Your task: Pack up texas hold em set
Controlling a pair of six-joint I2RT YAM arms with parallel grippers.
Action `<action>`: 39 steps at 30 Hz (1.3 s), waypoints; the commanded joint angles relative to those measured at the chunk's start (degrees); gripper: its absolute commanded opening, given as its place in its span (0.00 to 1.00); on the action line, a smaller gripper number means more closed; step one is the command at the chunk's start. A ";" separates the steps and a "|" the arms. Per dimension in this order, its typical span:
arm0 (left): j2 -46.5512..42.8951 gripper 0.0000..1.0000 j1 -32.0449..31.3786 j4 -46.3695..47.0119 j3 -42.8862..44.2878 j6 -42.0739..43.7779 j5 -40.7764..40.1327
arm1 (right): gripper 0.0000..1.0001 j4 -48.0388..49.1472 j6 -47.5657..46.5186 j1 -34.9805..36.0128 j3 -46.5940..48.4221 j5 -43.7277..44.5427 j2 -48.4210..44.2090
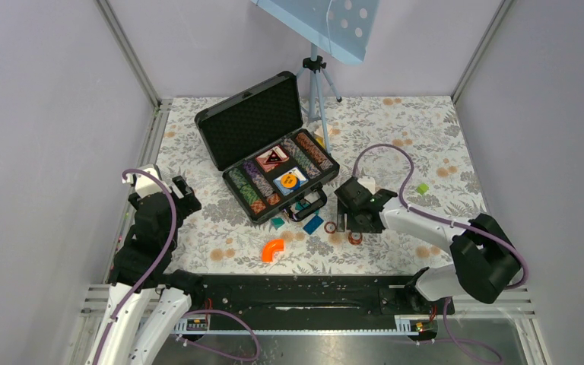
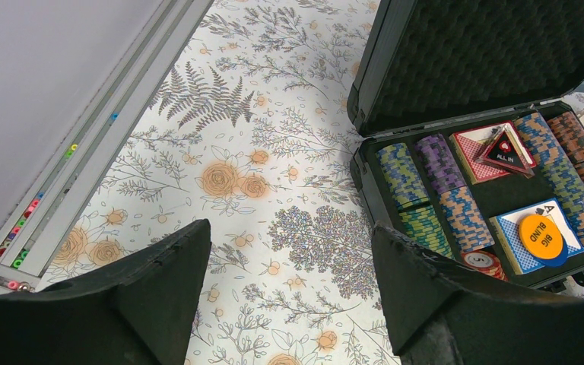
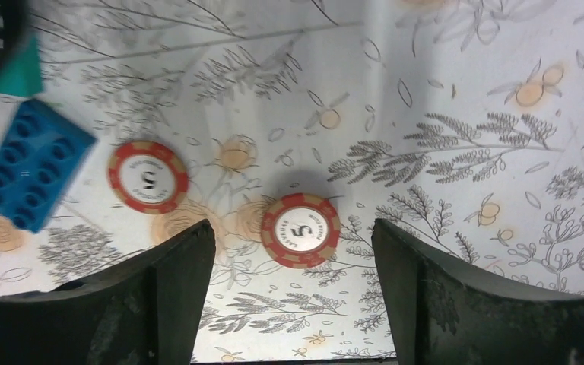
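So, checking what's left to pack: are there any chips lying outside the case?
Yes, a red chip lies on the table below the open right gripper, and a second chip lies beside it.

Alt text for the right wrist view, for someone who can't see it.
Two red poker chips marked 5 lie on the floral table cover: one between the right gripper's open fingers, the other left of it, near a blue studded block.

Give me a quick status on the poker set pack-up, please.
Left claw open, empty. Right claw open over loose red chip. Case lid up. Blue block beside, not blocking.
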 commanded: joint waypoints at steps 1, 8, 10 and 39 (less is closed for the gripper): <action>-0.45 0.77 -0.18 2.24 -0.02 0.75 0.49 | 0.82 0.07 -7.04 -0.25 6.21 0.40 0.12; -0.43 0.77 -0.17 2.29 0.02 0.71 0.42 | 0.80 2.99 -12.52 0.14 11.98 -4.79 5.95; -0.40 0.77 -0.18 2.28 0.00 0.74 0.46 | 0.80 3.02 -13.00 0.67 13.16 -5.60 8.14; -0.57 0.81 -0.18 2.24 -0.01 0.75 0.18 | 0.67 5.94 -11.38 5.18 12.25 -4.47 17.29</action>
